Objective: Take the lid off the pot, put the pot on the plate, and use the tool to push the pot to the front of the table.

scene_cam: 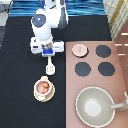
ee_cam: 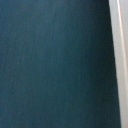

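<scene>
Black table (scene_cam: pixel 20 75): pincer (scene_cam: pixel 48 54) w/ tool (scene_cam: pixel 49 66), grey pan (scene_cam: pixel 94 106) nearby.

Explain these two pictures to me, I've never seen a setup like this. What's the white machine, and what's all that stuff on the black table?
The white machine is a robot arm; its gripper hangs over the black table, holding a small white spatula, the tool. One picture looks down from overhead. The other comes from a camera on the hand and shows dark surface and a pale strip at the right edge. Below the tool, the pot sits on a cream plate, uncovered. Its pink lid rests on the stove panel, beside three black burners. A large grey pan lies at the bottom.
</scene>
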Robot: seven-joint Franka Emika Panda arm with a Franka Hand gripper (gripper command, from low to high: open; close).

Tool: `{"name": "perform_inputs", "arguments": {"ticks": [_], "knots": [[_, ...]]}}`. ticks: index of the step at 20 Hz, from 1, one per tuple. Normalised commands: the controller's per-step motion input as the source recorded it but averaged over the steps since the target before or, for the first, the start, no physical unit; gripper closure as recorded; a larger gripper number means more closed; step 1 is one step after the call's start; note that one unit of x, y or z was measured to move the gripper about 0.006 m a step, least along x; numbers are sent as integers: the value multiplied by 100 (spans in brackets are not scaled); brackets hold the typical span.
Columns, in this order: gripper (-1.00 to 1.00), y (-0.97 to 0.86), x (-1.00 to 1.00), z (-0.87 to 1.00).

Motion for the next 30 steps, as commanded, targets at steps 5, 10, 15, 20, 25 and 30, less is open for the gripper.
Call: {"name": "perform_inputs", "arguments": {"ticks": [5,10,15,20,25,30], "knots": [[100,-22,95,0],[100,-27,94,0],[100,-28,99,-4],[100,-22,100,0],[100,-15,100,4],[100,-11,100,10]]}}
